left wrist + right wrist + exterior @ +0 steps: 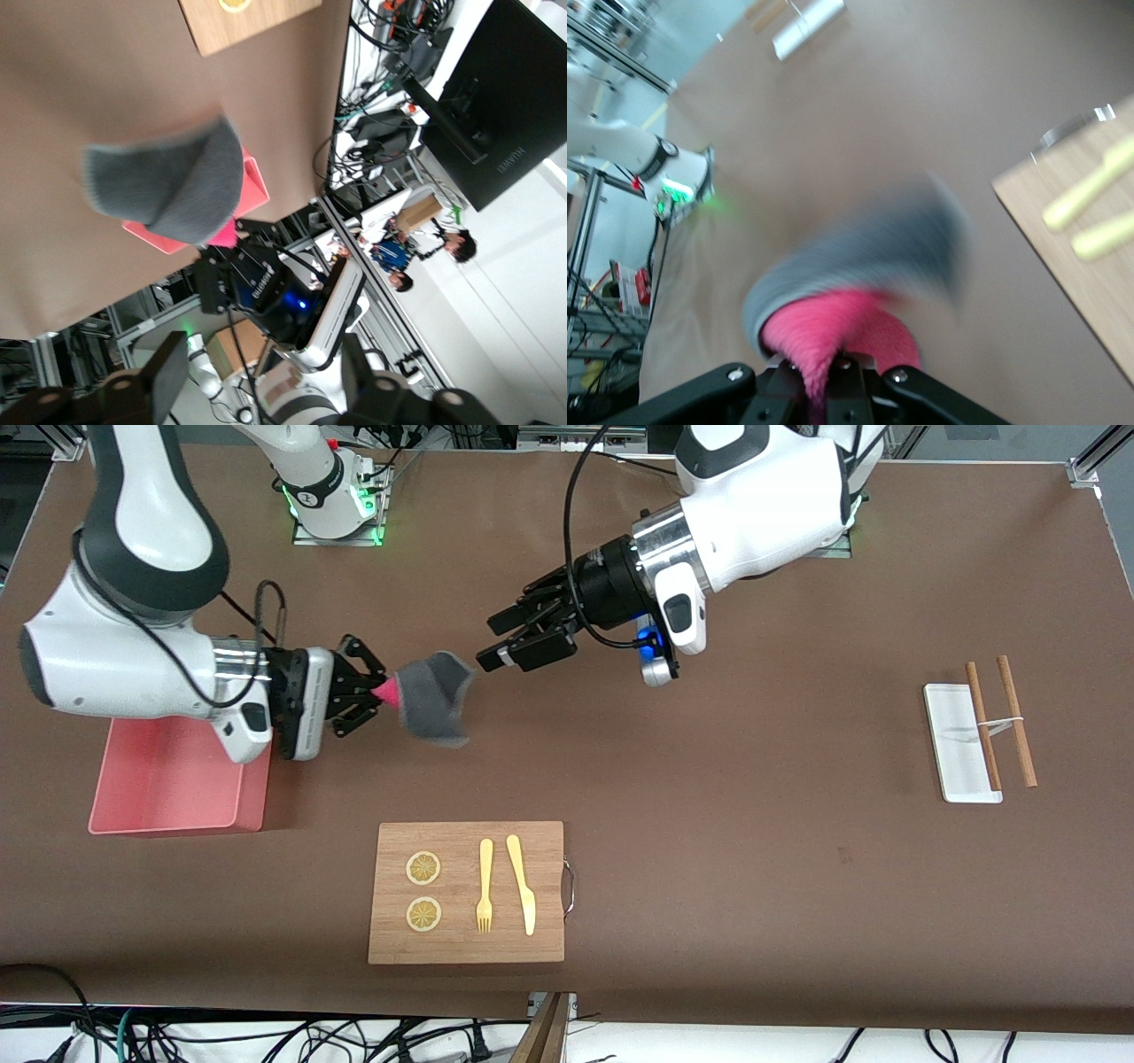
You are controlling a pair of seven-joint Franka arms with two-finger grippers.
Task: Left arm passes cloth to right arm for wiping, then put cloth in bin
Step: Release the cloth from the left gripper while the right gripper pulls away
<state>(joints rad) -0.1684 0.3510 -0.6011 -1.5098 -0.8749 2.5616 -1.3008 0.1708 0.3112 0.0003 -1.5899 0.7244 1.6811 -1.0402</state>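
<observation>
Currently the surface [709,797] is a brown mat that carries every item in the scene. Its largest loose items are the bin [168,779], at the right arm's end, and the wooden board [467,892], which lies nearer to the front camera than the bin. The board bears two lemon slices [423,868], a yellow fork [485,886] and a yellow knife [522,884]. A white tray [957,744] with chopsticks [1001,722] across it lies toward the left arm's end.

The right end effector [383,687] is up in the air just beside the bin, clamped narrow on one corner of the cloth [434,698]; the right wrist view shows pink fabric pinched between its fingers. The rest of the cloth hangs free over bare surface between the two arms, grey face outward. The left end effector [496,642] hangs over the surface just beside the free edge of the cloth, jaws spread wide, with nothing between them. The handover therefore appears complete; wiping and disposal remain.

Handling notes:
- The cloth looks light and fully limp. It will probably drape and swing with any arm motion.
- A corner pinch is likely adequate for carrying. For wiping, the hanging body should be lowered flat onto the surface and dragged.
- Soft fabric can slip from a shallow pinch under drag; hold past the hem.
- For release, position the cloth over the bin before opening.
</observation>
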